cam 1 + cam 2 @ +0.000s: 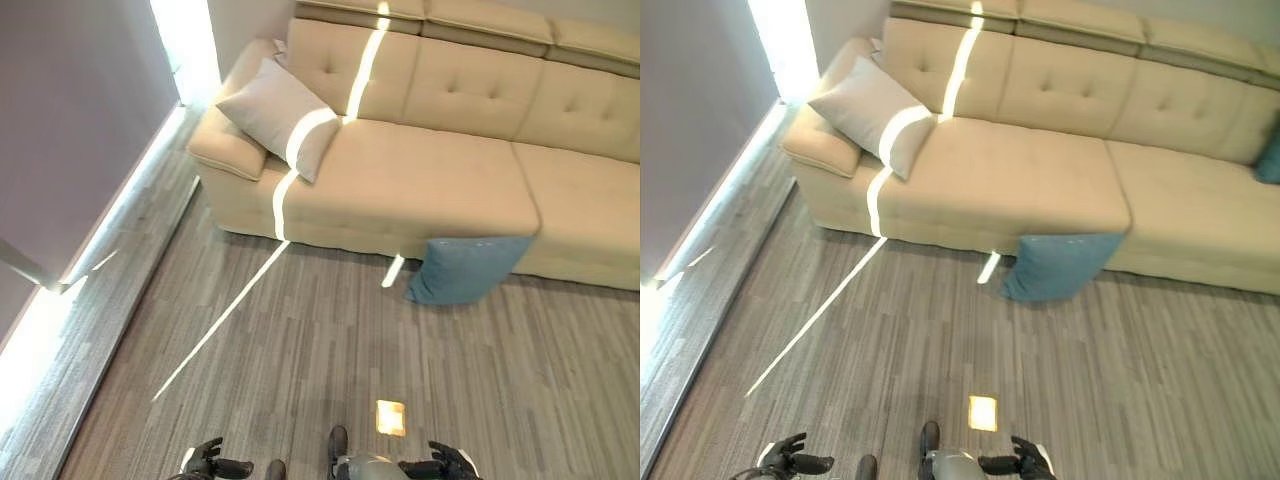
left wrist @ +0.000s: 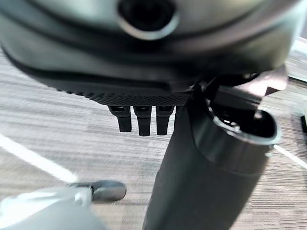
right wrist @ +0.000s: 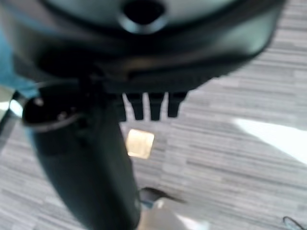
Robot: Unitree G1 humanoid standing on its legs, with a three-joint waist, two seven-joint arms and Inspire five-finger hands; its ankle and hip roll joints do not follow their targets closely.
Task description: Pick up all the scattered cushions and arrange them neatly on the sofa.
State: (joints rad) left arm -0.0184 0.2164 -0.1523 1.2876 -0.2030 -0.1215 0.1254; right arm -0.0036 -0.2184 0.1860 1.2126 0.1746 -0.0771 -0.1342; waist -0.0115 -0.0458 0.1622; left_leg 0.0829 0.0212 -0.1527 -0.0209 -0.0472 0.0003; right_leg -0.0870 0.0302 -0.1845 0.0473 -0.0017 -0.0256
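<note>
Grey plank floor fronts beige sofa. Blue cushion slumps against sofa base, centre right, awaiting pickup; pale cushion already propped against armrest, upper left. Left hand, right hand at bottom edge, fingers relaxed, holding nothing.

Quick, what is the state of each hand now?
Left hand: open, holding nothing.
Right hand: open, holding nothing.
</note>
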